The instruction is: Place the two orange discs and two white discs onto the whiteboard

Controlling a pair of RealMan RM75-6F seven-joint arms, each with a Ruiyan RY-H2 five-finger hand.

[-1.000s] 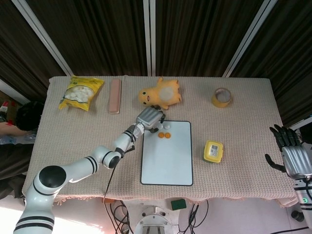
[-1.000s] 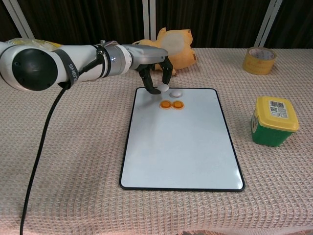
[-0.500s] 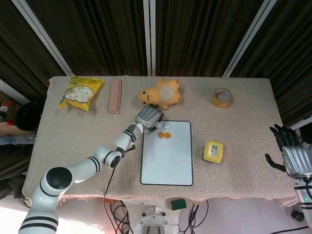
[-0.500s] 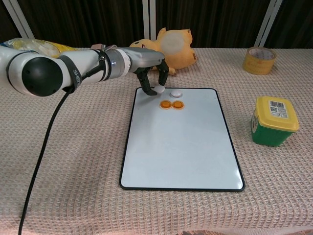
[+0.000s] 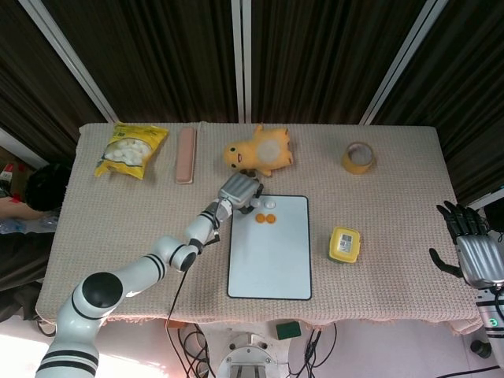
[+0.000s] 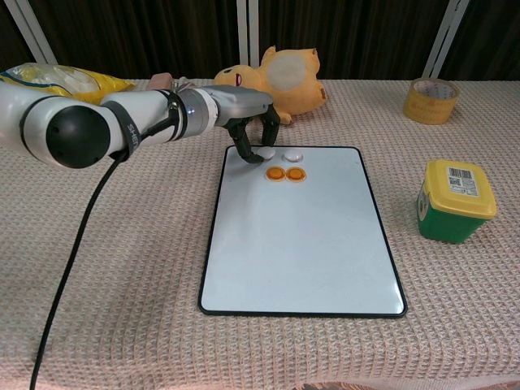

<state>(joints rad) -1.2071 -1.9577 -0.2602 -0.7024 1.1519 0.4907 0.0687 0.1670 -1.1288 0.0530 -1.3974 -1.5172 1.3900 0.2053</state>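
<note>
Dark curtains behind, and a beige woven cloth over the table [image 5: 118, 228] I'm working at. My left hand [image 6: 248, 114] is reaching over the top left corner of the whiteboard [image 6: 301, 244], fingers curled down around one white disc [image 6: 266, 152]. That disc looks like it's sitting on the board already, but whether my fingertips are pinching it or just touching it, I honestly can't tell from either camera. Second white disc [image 6: 292, 153] lies just beside it on the board, and the two orange discs [image 6: 285, 173] sit side by side right below the white pair, all up near the top edge.

My right hand [image 5: 472, 252] is way off past the right end of the table, fingers spread, nothing in it.

Other stuff around: yellow plush toy [image 6: 280, 77] just behind the board, a snack bag [image 5: 131, 150] and a pinkish bar [image 5: 186, 155] at the back left, a tape roll [image 6: 431, 100] at the back right, and a green tub with a yellow lid [image 6: 455, 201] to the right of the board.
</note>
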